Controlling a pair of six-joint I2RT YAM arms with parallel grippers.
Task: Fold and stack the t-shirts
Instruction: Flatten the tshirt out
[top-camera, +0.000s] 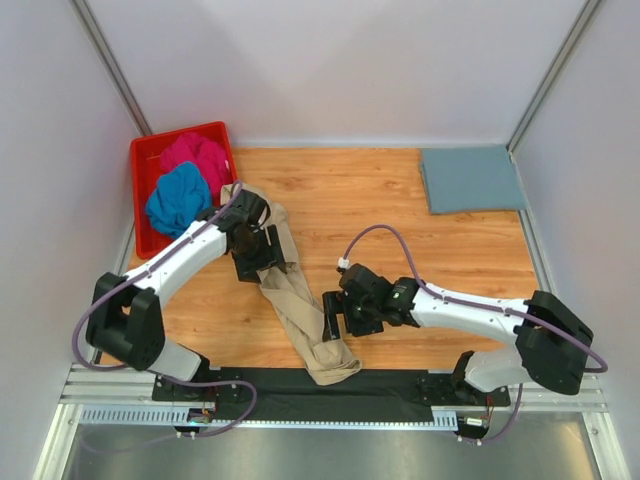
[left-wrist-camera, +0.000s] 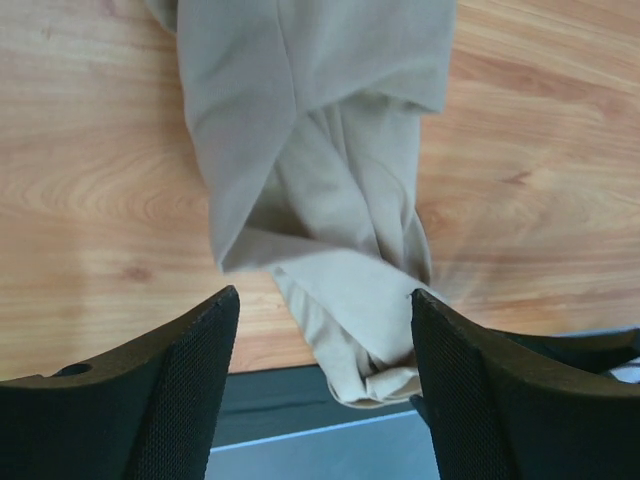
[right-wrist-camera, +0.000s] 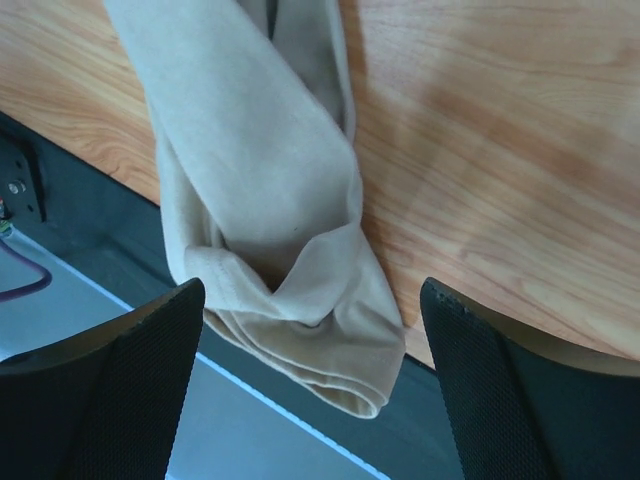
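Both pairs of fingers stand wide apart and hold nothing. The left fingers (left-wrist-camera: 195, 385) hang over the upper part of the beige t-shirt (top-camera: 297, 300), and the right fingers (right-wrist-camera: 125, 385) hang over its lower end. The shirt lies twisted like a rope, slanting from beside the red bin (top-camera: 138, 200) to the near edge of the worktop (top-camera: 420, 250). Its lower end spills past that edge onto the black strip (top-camera: 400, 385) by the arm bases. That overhang looks like the main risk, since a loose pinch there could let the cloth slide off the edge. Closing on the twist would likely catch several layers at once, so the shirt would not spread flat. The red bin, at the far left corner, holds the magenta t-shirt (top-camera: 195, 152) and the bright blue t-shirt (top-camera: 178, 200), both crumpled. The grey-blue t-shirt (top-camera: 472, 178) lies folded at the far right corner.
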